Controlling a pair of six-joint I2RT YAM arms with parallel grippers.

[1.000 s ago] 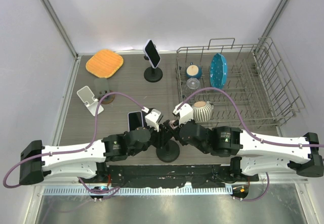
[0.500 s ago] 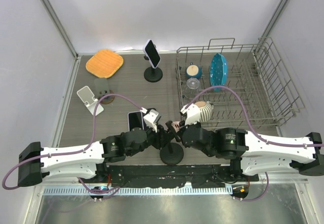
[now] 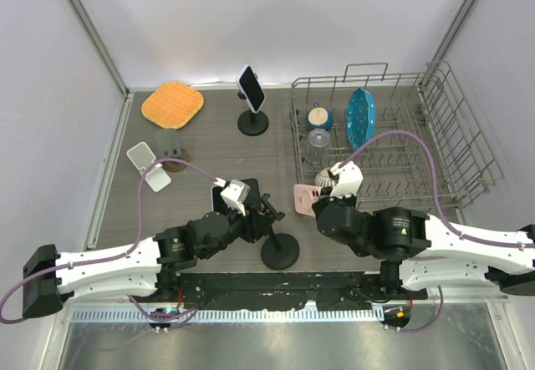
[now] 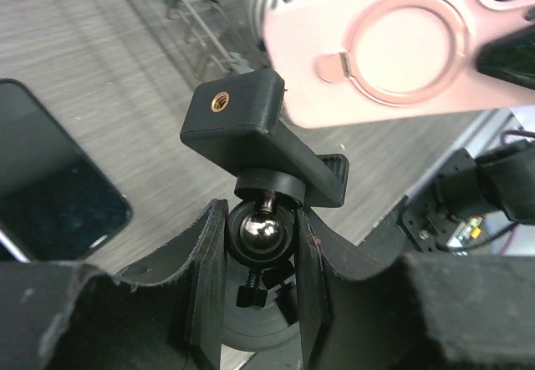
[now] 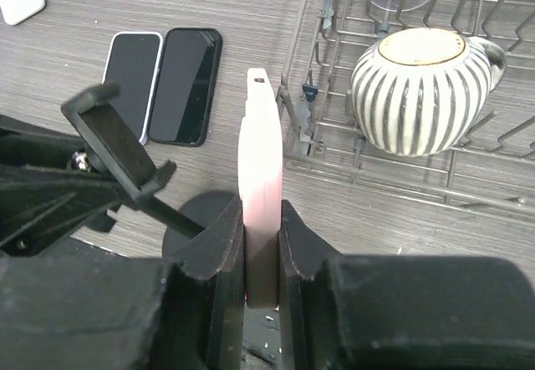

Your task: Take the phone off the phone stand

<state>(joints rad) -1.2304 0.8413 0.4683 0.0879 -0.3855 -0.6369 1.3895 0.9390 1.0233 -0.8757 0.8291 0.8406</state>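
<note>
Pinched on edge between the fingers of the right gripper [image 5: 262,228], closed tight on its lower end: the pink phone [image 5: 260,161], lifted above the table [image 3: 201,149] and pointing away from the wrist. Shows its back in the left wrist view, with a ring holder in the middle. Hangs just right of the phone stand [image 3: 280,251] and apart from its clamp [image 5: 117,136], near the front rim of the dish rack [image 3: 468,136]. Below and left, the black stand itself: round base flat on the table, stem tilted, clamp head tipped back. Gripped at the ball joint [image 4: 262,232] under the clamp by the left gripper [image 4: 261,245], jaws closed partway with a pad pressed to either side of the ball. Just behind the stand, lying flat and side by side, a white-edged phone [image 5: 132,73] and a black phone [image 5: 185,73]. In the rack, a striped mug [image 5: 426,90] nearest the pink phone; farther back, a teal dish [image 3: 360,116] on edge. Toward the rear of the table, a second stand [image 3: 253,124] carrying a dark phone [image 3: 251,88], an orange cloth [image 3: 173,103] at the back left corner, and a small white stand [image 3: 146,165] near the left edge. Underneath it all, grey wood-grain boards — matte, running left to right. Around the table, plain white walls on three sides, with slanting metal posts [image 3: 88,23] at the back corners.
</note>
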